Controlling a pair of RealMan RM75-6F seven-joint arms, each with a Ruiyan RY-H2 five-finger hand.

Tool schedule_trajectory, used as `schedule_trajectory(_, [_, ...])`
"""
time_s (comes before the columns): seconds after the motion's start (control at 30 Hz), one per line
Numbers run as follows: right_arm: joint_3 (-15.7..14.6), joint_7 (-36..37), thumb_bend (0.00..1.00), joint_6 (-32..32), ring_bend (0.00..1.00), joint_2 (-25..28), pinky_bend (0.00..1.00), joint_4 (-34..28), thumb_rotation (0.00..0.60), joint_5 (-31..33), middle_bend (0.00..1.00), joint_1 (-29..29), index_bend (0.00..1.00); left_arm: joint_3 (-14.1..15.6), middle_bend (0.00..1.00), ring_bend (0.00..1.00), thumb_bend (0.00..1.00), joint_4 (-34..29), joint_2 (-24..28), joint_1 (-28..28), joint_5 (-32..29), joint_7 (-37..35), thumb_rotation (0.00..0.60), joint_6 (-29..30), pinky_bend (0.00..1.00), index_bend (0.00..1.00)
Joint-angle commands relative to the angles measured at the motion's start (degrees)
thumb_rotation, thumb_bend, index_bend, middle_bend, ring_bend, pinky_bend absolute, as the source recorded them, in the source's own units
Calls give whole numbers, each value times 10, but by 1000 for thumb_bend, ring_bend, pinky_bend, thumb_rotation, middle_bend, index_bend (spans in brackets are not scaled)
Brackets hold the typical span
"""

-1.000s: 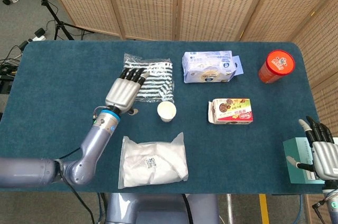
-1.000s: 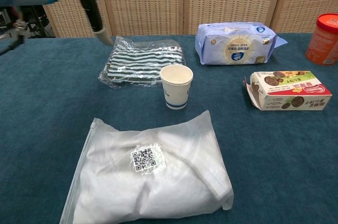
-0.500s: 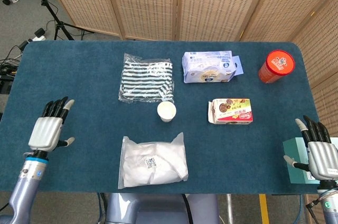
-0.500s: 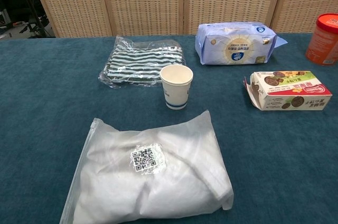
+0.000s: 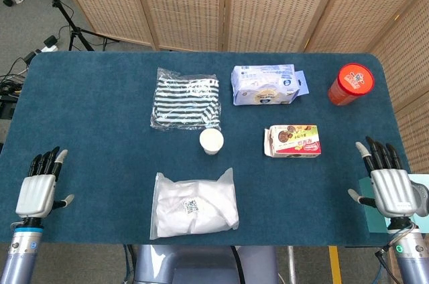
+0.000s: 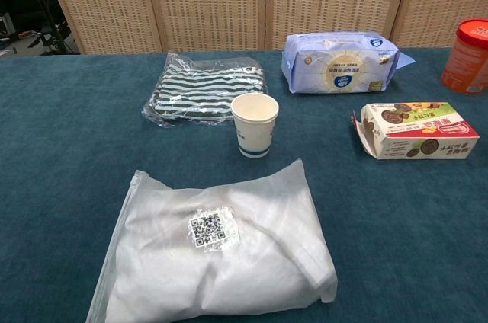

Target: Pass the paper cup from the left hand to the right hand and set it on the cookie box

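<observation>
A white paper cup (image 5: 212, 140) (image 6: 255, 124) stands upright near the middle of the blue table, free of both hands. To its right lies the cookie box (image 5: 293, 140) (image 6: 417, 130), flat on its side. My left hand (image 5: 39, 187) hovers at the table's front left corner, fingers spread, holding nothing. My right hand (image 5: 385, 183) hovers at the front right edge, also spread and empty. Neither hand shows in the chest view.
A striped packet (image 5: 186, 97) lies just behind the cup, and a white plastic bag (image 5: 194, 204) just in front of it. A blue-white pack (image 5: 264, 84) and a red canister (image 5: 350, 84) sit at the back right. A teal box (image 5: 417, 183) lies beside my right hand.
My left hand has drawn back from beside the cup to the front left corner of the table. My right hand has shifted slightly forward and inward.
</observation>
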Motion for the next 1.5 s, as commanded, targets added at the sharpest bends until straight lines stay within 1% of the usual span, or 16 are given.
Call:
schedule_trajectory(0.03, [31, -110, 105, -52, 0, 28, 0, -92, 600, 20, 0, 55, 0, -13, 0, 0, 133, 1, 4, 9, 9, -8, 600, -8, 0, 0])
schedule_trajectory(0.13, [52, -177, 105, -88, 0, 31, 0, -139, 600, 53, 0, 92, 0, -20, 0, 0, 133, 1, 8, 14, 14, -10, 600, -19, 0, 0])
schedule_trajectory(0.23, [74, -243, 105, -116, 0, 23, 0, -167, 600, 92, 0, 132, 0, -25, 0, 0, 134, 6, 7, 17, 16, -9, 600, -33, 0, 0])
schedule_trajectory(0.37, [109, -328, 105, -162, 0, -5, 0, -192, 600, 196, 0, 202, 0, -34, 0, 0, 137, 15, 4, 20, 20, -7, 600, -43, 0, 0])
schedule_trajectory(0.47, [129, -432, 105, -186, 0, -47, 0, -187, 600, 317, 0, 287, 0, -43, 0, 0, 141, 24, 0, 23, 23, -9, 600, -55, 0, 0])
schedule_trajectory(0.53, [138, -504, 105, -164, 0, -81, 0, -185, 600, 416, 0, 341, 0, -49, 0, 0, 142, 29, -2, 25, 25, -13, 600, -65, 0, 0])
schedule_trajectory(0.63, [154, -560, 105, -129, 0, -113, 0, -191, 600, 541, 0, 402, 0, -56, 0, 0, 143, 32, -1, 27, 25, -20, 600, -78, 0, 0])
schedule_trajectory(0.73, [182, -601, 105, -89, 0, -143, 0, -184, 600, 683, 0, 472, 0, -64, 0, 0, 144, 38, 1, 28, 24, -27, 600, -94, 0, 0])
schedule_trajectory(0.77, [192, -613, 105, -74, 0, -155, 0, -177, 600, 722, 0, 497, 0, -66, 0, 0, 145, 40, 1, 28, 25, -29, 600, -100, 0, 0])
schedule_trajectory(0.83, [198, -625, 105, -55, 0, -169, 0, -165, 600, 753, 0, 524, 0, -69, 0, 0, 147, 41, 1, 28, 26, -33, 600, -107, 0, 0])
schedule_trajectory(0.87, [199, -638, 105, -42, 0, -183, 0, -154, 600, 770, 0, 547, 0, -71, 0, 0, 148, 42, 2, 29, 27, -37, 600, -113, 0, 0])
schedule_trajectory(1.03, [205, -650, 105, -7, 0, -225, 0, -130, 600, 816, 0, 602, 12, -79, 0, 0, 150, 44, 5, 32, 32, -46, 600, -126, 0, 0])
schedule_trajectory(1.27, [195, -650, 105, 19, 0, -270, 0, -104, 600, 827, 0, 647, 62, -86, 0, 0, 152, 43, 10, 37, 43, -56, 600, -140, 0, 0])
schedule_trajectory(1.5, [185, -640, 105, 8, 0, -293, 0, -72, 600, 822, 0, 663, 98, -91, 0, 0, 155, 41, 15, 41, 53, -64, 600, -147, 0, 0])
